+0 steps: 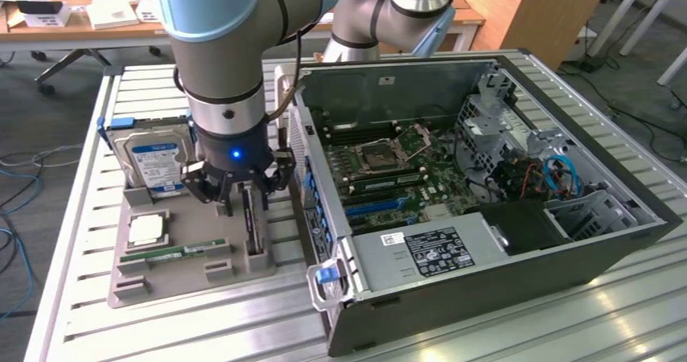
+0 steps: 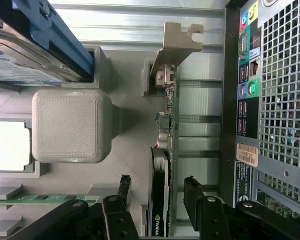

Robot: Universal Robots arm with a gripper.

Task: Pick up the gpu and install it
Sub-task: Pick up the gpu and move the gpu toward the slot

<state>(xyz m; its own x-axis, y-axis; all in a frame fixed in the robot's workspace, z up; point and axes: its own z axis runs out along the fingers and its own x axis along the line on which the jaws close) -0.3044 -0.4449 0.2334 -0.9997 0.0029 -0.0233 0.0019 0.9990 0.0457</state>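
Observation:
The gpu (image 2: pixel 162 165) is a thin black card with a silvery bracket at one end. It stands on edge in a slot of the grey holder tray (image 1: pixel 193 277). In the exterior view the gpu (image 1: pixel 251 232) shows as a dark strip just under my gripper (image 1: pixel 246 201). My gripper (image 2: pixel 157 192) is open and straddles the card's top edge. One fingertip (image 2: pixel 123 186) is on the tray side and the other on the computer side, with a gap on each side of the card. Nothing is held.
The tray also carries a hard drive (image 1: pixel 156 157) with a blue-white label, a processor chip (image 1: pixel 147 229) and a green memory stick (image 1: pixel 172 253). The open computer case (image 1: pixel 601 217) lies to the exterior view's right, its motherboard (image 1: pixel 397 177) exposed. Its rear panel (image 2: pixel 270 100) is close beside the gpu.

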